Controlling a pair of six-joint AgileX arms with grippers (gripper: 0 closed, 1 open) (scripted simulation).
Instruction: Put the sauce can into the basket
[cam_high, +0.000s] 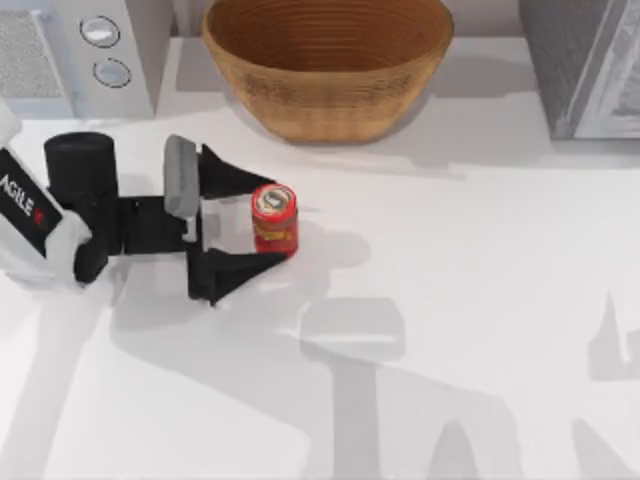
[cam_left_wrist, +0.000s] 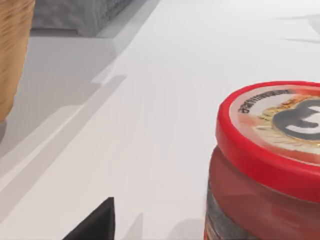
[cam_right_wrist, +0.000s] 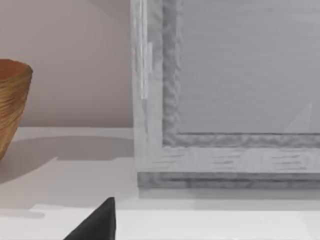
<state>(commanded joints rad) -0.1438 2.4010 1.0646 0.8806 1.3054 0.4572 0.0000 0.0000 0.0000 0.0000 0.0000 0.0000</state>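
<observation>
The sauce can (cam_high: 274, 219) stands upright on the white surface (cam_high: 470, 300) at left of centre in the top view, well short of the basket (cam_high: 328, 62), which sits at the upper middle of the frame. The left claw (cam_high: 262, 220) lies low and level at the can, wide open, one black finger (cam_high: 230, 175) above the can in the frame and the other below it; they look just clear of its sides, though whether either touches is hard to tell from overhead. In the left wrist view the can's red-rimmed lid fills the lower right. The step in hand looks like the grasp. Next the claw would need to close squarely on the can, lift it clear, then carry it up-frame and over the basket's rim before letting go. The right claw's opening cannot be told.
</observation>
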